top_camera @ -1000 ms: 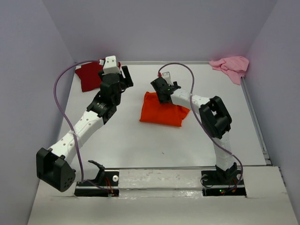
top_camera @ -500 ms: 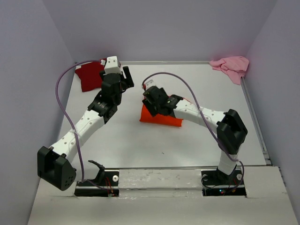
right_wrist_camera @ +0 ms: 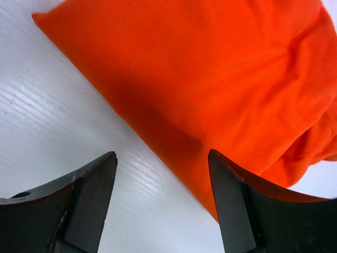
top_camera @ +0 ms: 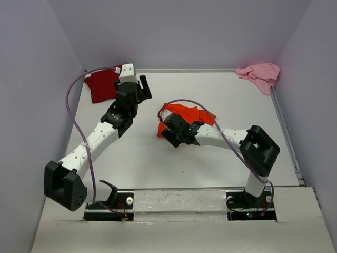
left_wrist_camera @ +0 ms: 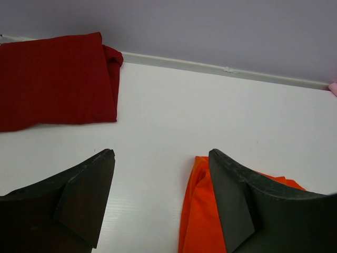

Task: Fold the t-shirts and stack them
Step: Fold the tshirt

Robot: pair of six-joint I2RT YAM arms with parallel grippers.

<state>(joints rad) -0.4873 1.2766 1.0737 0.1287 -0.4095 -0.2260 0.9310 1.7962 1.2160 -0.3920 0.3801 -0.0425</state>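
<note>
Your orange t-shirt (top_camera: 185,112) sits in the middle of the desk (top_camera: 158,158) as a loose folded bundle, one edge straight and crisp, the other side rumpled and puffy. The dark red t-shirt (top_camera: 102,84) is folded flat in the far left corner, and the pale pink t-shirt (top_camera: 259,74) is just a crumpled heap in the far right corner.

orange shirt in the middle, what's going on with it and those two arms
The right tool is open and low at the edge of the orange t-shirt, which lies rumpled in the middle, not gripped. The left tool is open too, holding nothing, poised between it and the dark red t-shirt, which is folded flat in the far left corner. The pink t-shirt lies crumpled in the far right corner. Nothing is stacked yet.
</note>
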